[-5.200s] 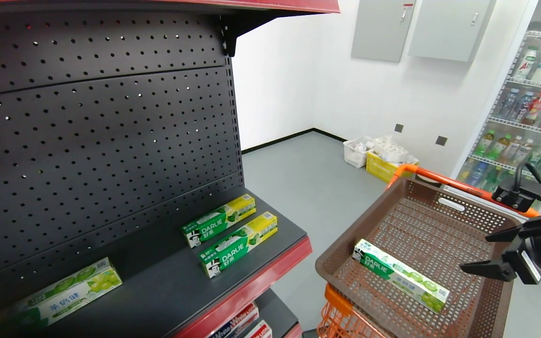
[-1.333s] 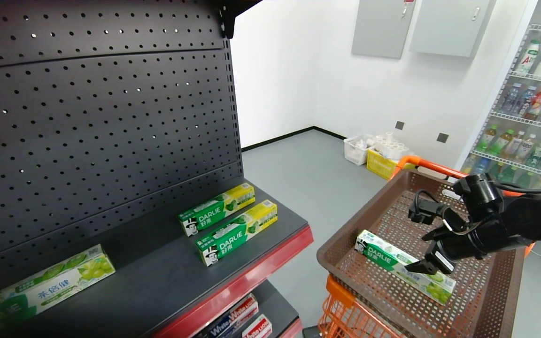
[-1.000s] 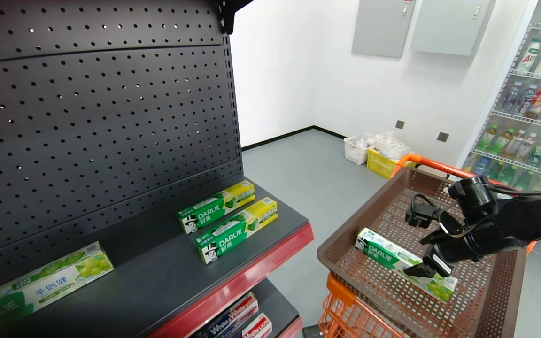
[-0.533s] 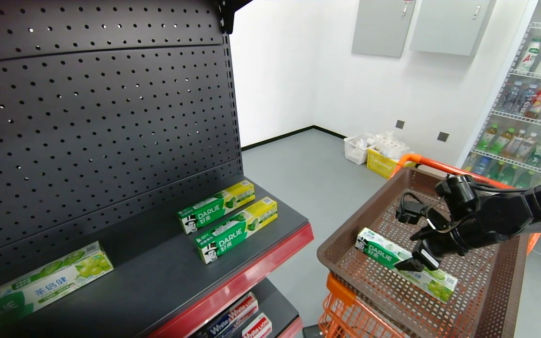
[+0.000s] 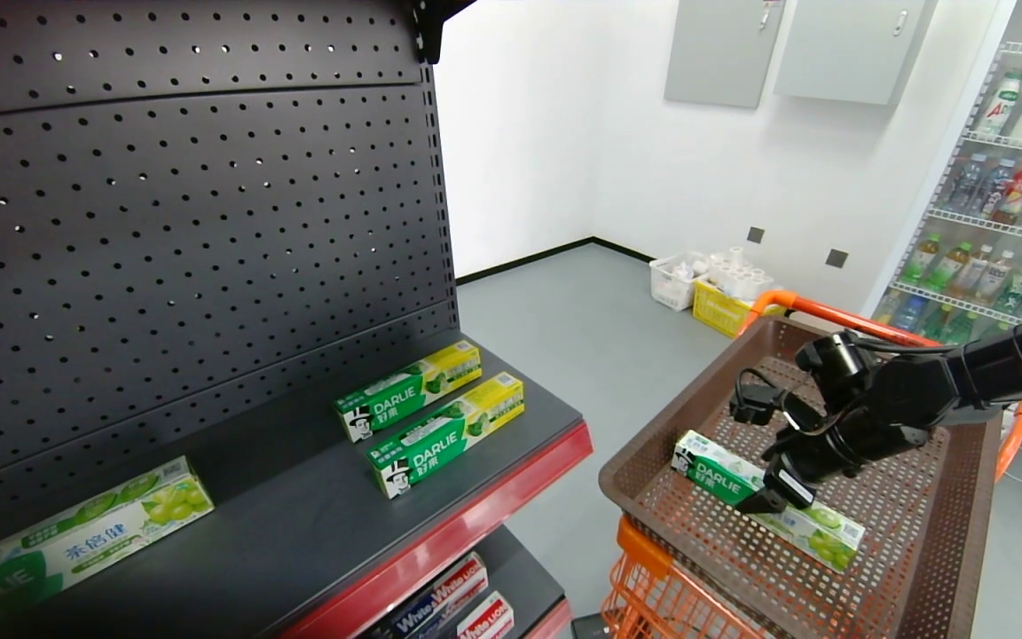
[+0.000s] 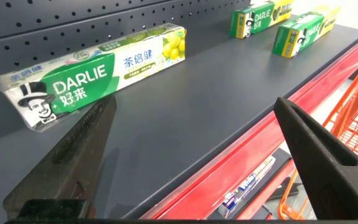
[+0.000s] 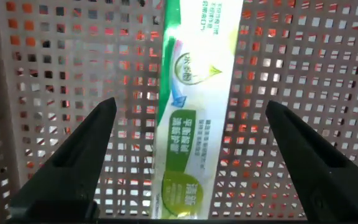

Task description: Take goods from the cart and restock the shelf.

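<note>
Moving farther in than before, the black right claw (image 5: 766,493) hangs wide open over the long green-and-white cardboard toothpaste box (image 5: 713,472), lying at 4 o'clock in the brown plastic cart basket (image 5: 666,426). Picking up seems the step; next it must drop and squeeze the box's sides.

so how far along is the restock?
Done: the shelf holds a box pair near its right end and a lone box further left. In hand: the right hand, open, straddles the cart box, the one box seen in the cart; no grip yet. Left: close, lift, set it on the shelf.
</note>
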